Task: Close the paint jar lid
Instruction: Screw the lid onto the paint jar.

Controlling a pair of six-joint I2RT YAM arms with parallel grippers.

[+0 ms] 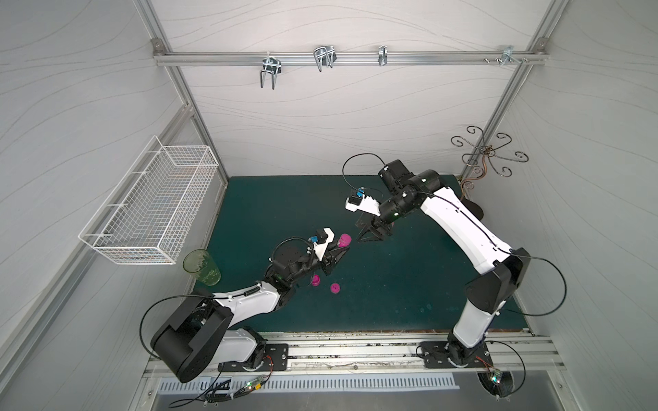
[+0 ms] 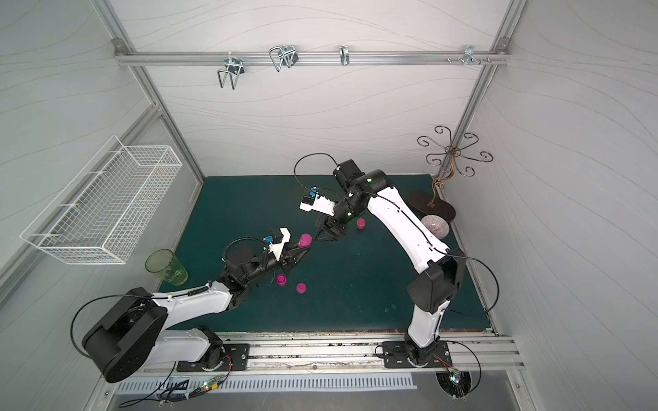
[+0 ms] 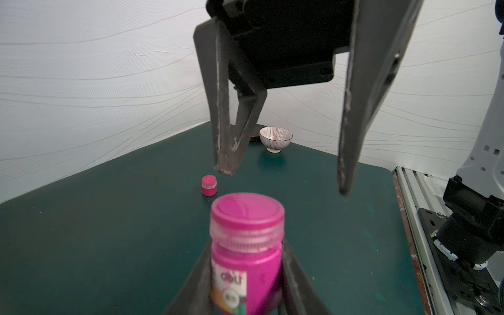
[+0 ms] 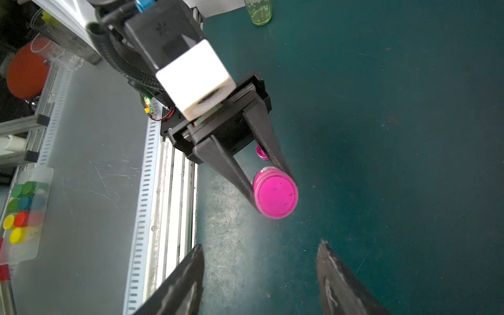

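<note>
A magenta paint jar [image 3: 246, 261] with a white label is held off the table between the fingers of my left gripper [image 3: 246, 245], which is shut on its body. A magenta lid [image 3: 246, 211] sits on the jar's top. In both top views the jar [image 1: 344, 240] [image 2: 305, 240] hangs over the middle of the green mat. My right gripper [image 3: 285, 180] [image 4: 260, 245] is open and empty, a short way off the lid [image 4: 275, 195] and pointing at it without touching. From above, the right gripper [image 1: 359, 233] stands just right of the jar.
Two small magenta jars [image 1: 315, 281] [image 1: 335, 288] stand on the mat near my left arm, and a third [image 2: 360, 223] under my right arm. A green cup [image 1: 201, 267] is at the left edge, a striped bowl [image 3: 275, 137] at the far right, and a wire basket [image 1: 149, 210] on the left wall.
</note>
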